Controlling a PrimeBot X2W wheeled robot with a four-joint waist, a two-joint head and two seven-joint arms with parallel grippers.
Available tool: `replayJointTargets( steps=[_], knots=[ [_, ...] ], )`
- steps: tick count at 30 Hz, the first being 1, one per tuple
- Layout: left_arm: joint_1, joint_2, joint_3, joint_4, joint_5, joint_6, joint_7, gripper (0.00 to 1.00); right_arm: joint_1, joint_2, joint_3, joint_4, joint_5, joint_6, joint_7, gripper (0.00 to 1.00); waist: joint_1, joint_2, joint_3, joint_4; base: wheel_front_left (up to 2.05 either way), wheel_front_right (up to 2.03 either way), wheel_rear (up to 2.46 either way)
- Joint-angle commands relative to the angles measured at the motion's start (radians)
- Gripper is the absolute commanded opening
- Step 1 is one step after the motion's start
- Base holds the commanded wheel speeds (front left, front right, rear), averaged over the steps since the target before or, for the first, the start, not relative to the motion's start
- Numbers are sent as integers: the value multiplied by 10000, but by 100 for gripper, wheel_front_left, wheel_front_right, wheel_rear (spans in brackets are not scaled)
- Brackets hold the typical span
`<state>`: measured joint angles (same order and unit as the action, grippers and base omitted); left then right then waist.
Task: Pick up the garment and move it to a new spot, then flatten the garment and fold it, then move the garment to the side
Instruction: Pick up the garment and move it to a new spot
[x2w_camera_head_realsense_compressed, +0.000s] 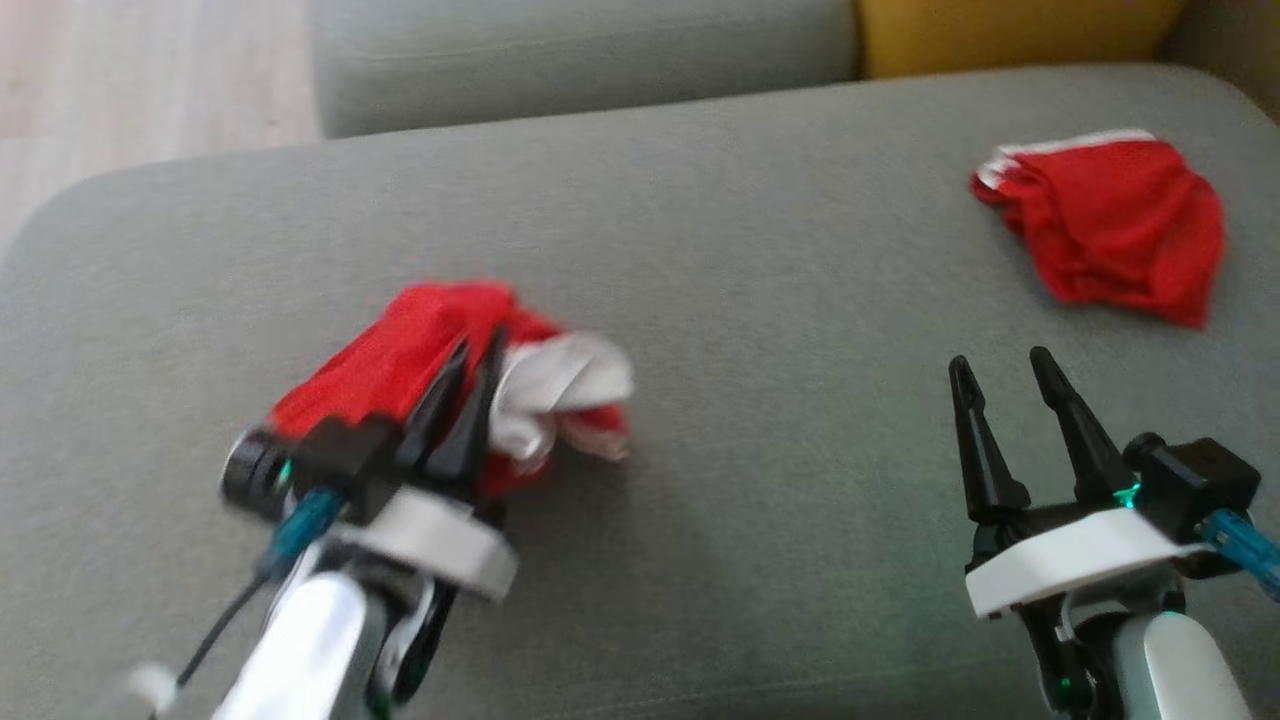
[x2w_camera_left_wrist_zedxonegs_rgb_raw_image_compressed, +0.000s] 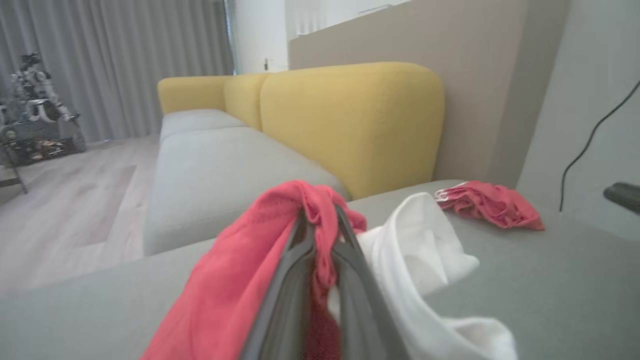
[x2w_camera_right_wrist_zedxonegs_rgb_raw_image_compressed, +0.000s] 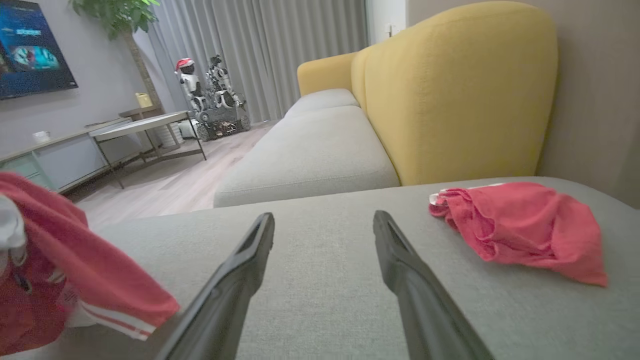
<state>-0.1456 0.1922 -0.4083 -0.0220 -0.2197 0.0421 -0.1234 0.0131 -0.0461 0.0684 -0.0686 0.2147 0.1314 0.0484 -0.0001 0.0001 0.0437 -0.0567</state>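
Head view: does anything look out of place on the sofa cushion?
Nothing spilled or damaged. The red-and-white garment is bunched in the shut left gripper, white part hanging out. A second red garment lies crumpled at the far right of the cushion.

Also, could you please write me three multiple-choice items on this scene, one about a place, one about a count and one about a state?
1. Where on the grey cushion does the loose red garment lie, in the head view?
A) far right
B) far left
C) at the near edge

2. How many red garments are there?
A) one
B) two
C) four

3. What is the left gripper doing?
A) standing open and empty
B) shut on the red and white garment
C) pressing bare cushion

Answers:
1 A, it lies beyond the open right gripper.
2 B, one is loose and one is held.
3 B, red cloth is pinched between its closed fingers in the left wrist view.
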Motion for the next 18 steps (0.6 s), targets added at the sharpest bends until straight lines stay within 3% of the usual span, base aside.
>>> replayJointTargets(
  steps=[1, 11, 13, 14, 15, 18],
  knots=[
    [-834, 8, 338, -284, 86, -57, -43, 0, -380, -41, 275, -410, 52, -7, -32, 100, 1, -1, 384, -462, 0, 0, 0],
    [-2508, -487, -588, 1484, 181, -888, 139, 3, -827, -41, 471, -212, 433, -7, -452, 100, 1, -1, 1635, -1579, 0, 0, 0],
    [-2602, -537, -699, 1864, 105, -1006, 165, 39, -907, -41, 491, -129, 480, -7, -557, 100, 1, -1, 1778, -1668, 0, 0, 0],
    [-2638, -551, -731, 2016, 88, -1037, 111, 93, -940, -41, 494, -88, 496, -7, -603, 100, 1, -1, 1825, -1698, 0, 0, 0],
    [-2655, -560, -762, 2156, 78, -1059, 49, 100, -962, -41, 490, -47, 508, -7, -646, 100, 1, -1, 1844, -1707, 0, 0, 0],
    [-2671, -577, -820, 2375, 103, -1059, -262, 100, -971, -41, 404, 61, 520, -7, -729, 100, 1, -1, 1832, -1607, 0, 0, 0]
  ],
)
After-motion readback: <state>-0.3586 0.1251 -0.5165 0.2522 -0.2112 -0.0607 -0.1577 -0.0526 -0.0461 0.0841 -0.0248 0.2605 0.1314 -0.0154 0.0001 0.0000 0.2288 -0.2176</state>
